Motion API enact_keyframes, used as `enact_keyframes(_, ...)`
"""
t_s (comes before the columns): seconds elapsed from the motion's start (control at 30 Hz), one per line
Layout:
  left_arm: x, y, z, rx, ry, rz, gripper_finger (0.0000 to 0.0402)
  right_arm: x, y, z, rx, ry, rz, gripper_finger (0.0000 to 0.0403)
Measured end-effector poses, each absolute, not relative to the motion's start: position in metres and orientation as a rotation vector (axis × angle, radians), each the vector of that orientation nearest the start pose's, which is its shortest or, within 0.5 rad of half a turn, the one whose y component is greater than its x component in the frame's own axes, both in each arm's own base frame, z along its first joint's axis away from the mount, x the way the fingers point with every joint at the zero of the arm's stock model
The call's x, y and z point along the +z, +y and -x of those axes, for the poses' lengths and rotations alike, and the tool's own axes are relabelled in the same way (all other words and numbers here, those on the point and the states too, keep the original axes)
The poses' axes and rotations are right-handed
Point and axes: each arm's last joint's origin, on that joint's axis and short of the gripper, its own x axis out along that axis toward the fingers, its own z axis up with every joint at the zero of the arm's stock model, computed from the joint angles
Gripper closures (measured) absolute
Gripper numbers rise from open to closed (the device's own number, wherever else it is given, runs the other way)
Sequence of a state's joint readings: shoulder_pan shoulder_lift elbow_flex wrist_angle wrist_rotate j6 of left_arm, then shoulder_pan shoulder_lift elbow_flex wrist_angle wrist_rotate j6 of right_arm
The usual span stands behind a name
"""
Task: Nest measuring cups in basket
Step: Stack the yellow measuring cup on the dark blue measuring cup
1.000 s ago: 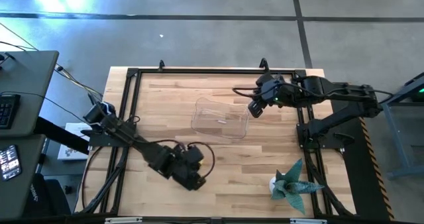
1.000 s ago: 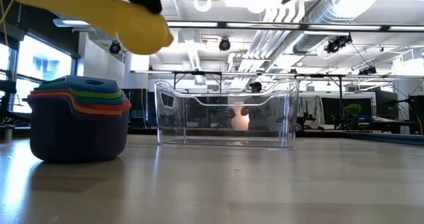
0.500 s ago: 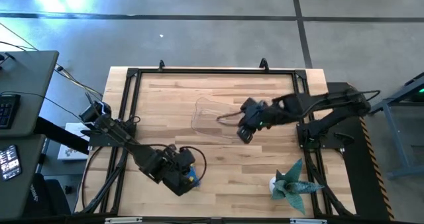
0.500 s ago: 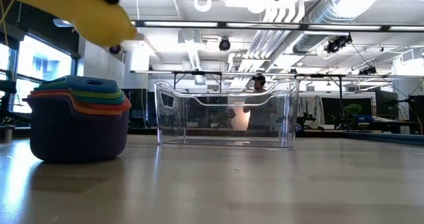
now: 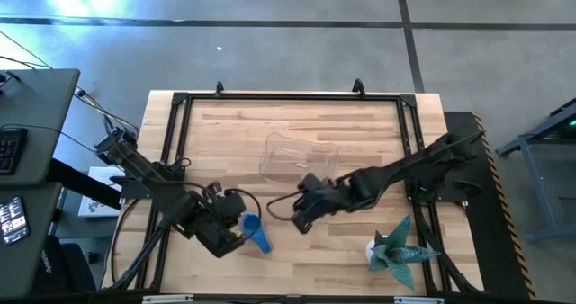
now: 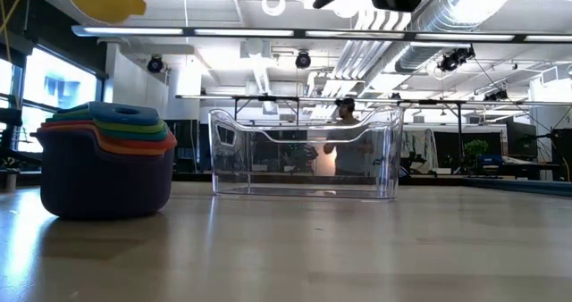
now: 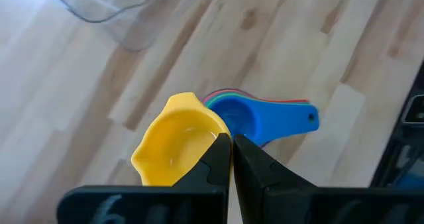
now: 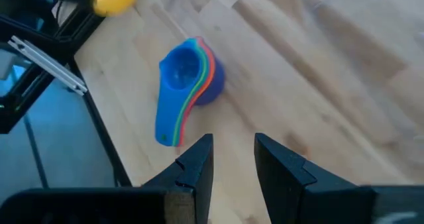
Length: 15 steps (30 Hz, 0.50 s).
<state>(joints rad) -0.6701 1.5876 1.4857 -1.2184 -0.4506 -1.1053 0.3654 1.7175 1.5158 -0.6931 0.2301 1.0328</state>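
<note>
Seen from above, a wooden table (image 5: 360,241) is holding a clear plastic basket (image 5: 299,160) near its middle, sitting empty. Toward the front left, a nested stack of measuring cups (image 8: 189,85) is resting on the wood well apart from the basket, blue on top, with green, orange, red and purple rims showing beneath. The left gripper (image 7: 230,159) is hovering just beside and above the stack, its fingers pinched narrowly on the rim of a yellow cup (image 7: 173,139) and lifting it clear. The right gripper (image 8: 232,159) is reaching in between basket and stack with its fingers parted and nothing in them. The cups look light, stiff and slick, so the stack probably wants a firm pinch across the bundled handles or the rim. A spiky potted plant (image 5: 396,250) is standing at the front right.
</note>
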Motion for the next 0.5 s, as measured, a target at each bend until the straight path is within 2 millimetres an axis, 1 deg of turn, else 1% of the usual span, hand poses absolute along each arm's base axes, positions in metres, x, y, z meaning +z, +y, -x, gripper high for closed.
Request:
enact_keyframes(0.2,0.321,-0.167,-0.229,0.403,1.047,0.214,0.0401,0.269,0.148,-0.367,-0.333,0.825,-0.771,0.0302)
enact_keyframes(0.5,0.334,-0.159,-0.219,0.328,1.045,0.134,0.0401,0.224,0.172,-0.386,-0.381,0.838,-0.87,0.0302)
